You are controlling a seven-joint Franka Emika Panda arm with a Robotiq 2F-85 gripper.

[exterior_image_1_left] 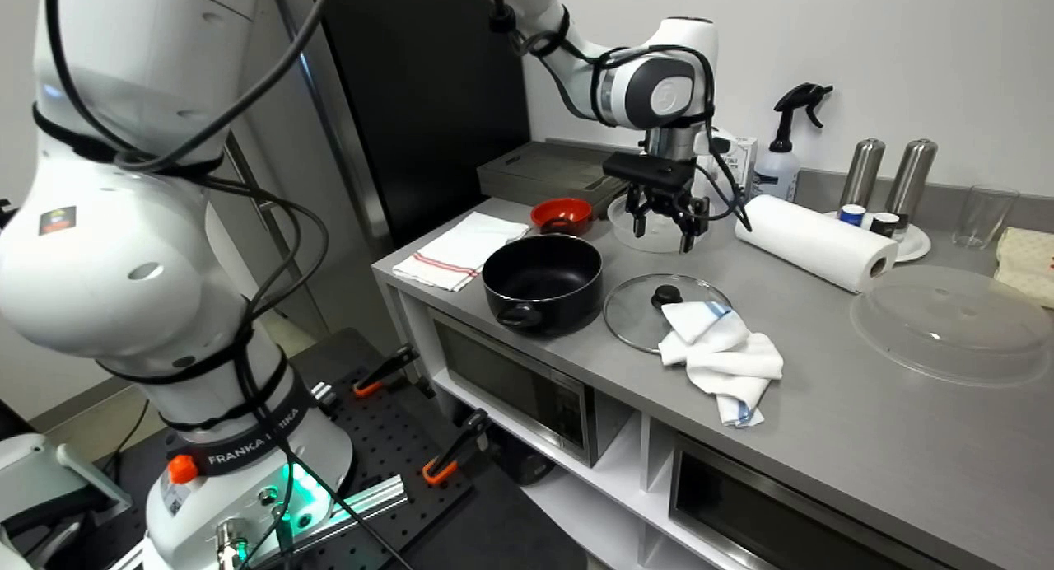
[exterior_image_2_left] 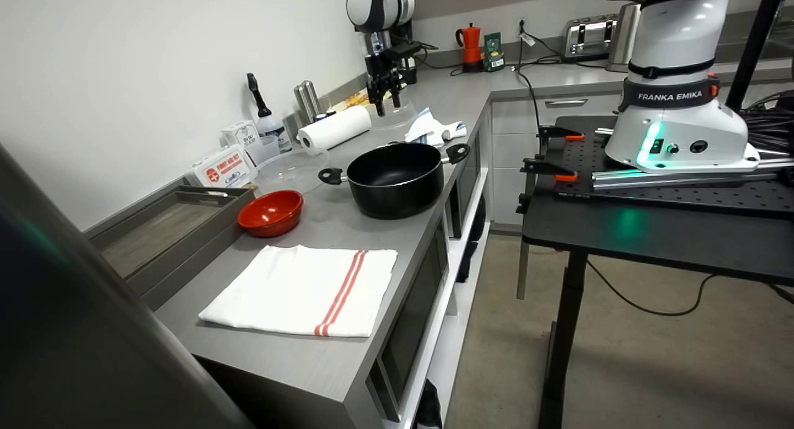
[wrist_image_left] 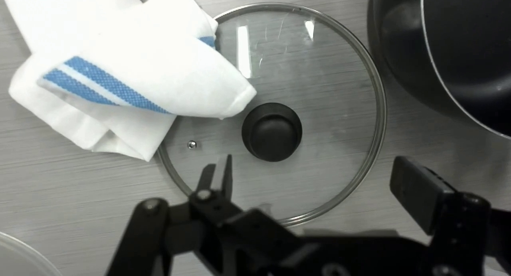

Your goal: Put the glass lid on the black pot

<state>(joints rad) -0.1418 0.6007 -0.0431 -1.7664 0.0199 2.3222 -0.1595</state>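
The glass lid (exterior_image_1_left: 634,315) lies flat on the counter, its black knob up. In the wrist view, the lid (wrist_image_left: 319,160) shows almost whole; a crumpled white cloth (wrist_image_left: 131,68) with blue stripes covers part of its edge. The black pot (exterior_image_1_left: 543,277) stands uncovered beside the lid; it also shows in an exterior view (exterior_image_2_left: 397,184) and at the wrist view's right edge (wrist_image_left: 459,40). In that exterior view the pot hides most of the lid. My gripper (exterior_image_1_left: 664,232) is open and empty, pointing down above the counter near the lid; its fingers (wrist_image_left: 313,164) are spread wide, not touching the knob.
A red dish (exterior_image_1_left: 561,214) and a clear deep dish (exterior_image_1_left: 650,232) stand behind the pot. A paper towel roll (exterior_image_1_left: 811,240) and a large clear disc (exterior_image_1_left: 947,323) lie farther along. A folded towel (exterior_image_2_left: 298,289) and a grey tray (exterior_image_2_left: 173,230) are at the counter's end.
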